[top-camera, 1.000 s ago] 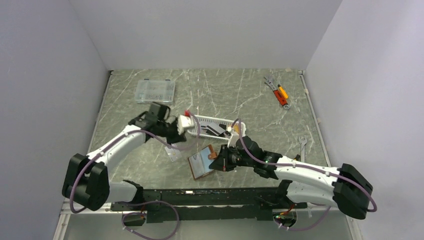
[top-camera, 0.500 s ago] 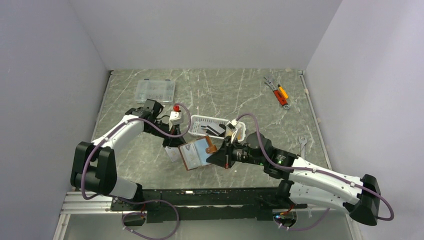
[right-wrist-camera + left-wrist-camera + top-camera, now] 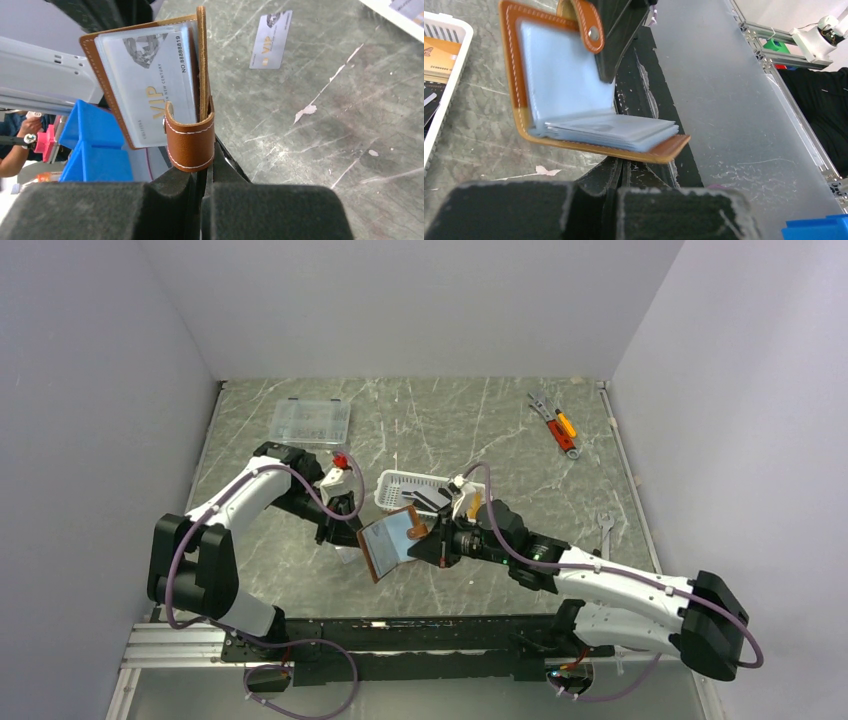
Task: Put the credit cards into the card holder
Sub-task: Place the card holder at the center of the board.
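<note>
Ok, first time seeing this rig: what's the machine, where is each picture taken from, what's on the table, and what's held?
Two robot arms stand at the near edge of a table. One picture looks down from above; the other two come from a camera on each wrist. The right arm has its jaws shut on the tab side of an open brown card holder. The left arm has shut jaws just under its lower cover; a grip is unclear. A white basket holds credit cards; one card lies loose. Farther back: a clear box and tools.
</note>
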`<move>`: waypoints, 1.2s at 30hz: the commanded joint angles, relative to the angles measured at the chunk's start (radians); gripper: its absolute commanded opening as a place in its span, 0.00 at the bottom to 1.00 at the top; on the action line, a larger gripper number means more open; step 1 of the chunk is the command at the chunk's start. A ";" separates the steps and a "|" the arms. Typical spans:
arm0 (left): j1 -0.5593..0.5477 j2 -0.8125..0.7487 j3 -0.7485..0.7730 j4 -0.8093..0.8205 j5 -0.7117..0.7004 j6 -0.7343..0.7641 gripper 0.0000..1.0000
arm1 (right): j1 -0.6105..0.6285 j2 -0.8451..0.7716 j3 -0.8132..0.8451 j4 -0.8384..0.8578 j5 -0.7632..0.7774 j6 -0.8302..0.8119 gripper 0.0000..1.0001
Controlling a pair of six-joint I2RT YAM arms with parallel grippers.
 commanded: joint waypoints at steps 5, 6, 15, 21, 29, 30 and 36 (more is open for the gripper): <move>-0.031 -0.078 -0.040 0.326 0.039 -0.302 0.00 | -0.012 0.116 -0.093 0.261 -0.084 0.106 0.00; -0.055 -0.097 -0.071 0.450 -0.002 -0.422 0.00 | -0.015 0.140 -0.099 0.279 -0.106 0.112 0.00; -0.204 0.004 -0.135 0.894 -0.336 -0.756 0.00 | -0.078 0.300 -0.164 0.437 -0.248 0.163 0.00; -0.317 -0.004 -0.146 0.970 -0.565 -0.819 0.00 | -0.087 0.412 -0.222 0.468 -0.251 0.191 0.04; -0.530 0.085 -0.109 0.943 -0.805 -0.810 0.00 | -0.075 0.377 -0.259 0.300 -0.106 0.213 0.37; -0.540 0.089 -0.108 0.934 -0.818 -0.805 0.00 | -0.059 0.351 -0.243 0.256 -0.063 0.199 0.42; -0.552 0.061 -0.113 0.896 -0.816 -0.780 0.00 | 0.041 0.242 -0.185 -0.010 0.233 0.145 0.56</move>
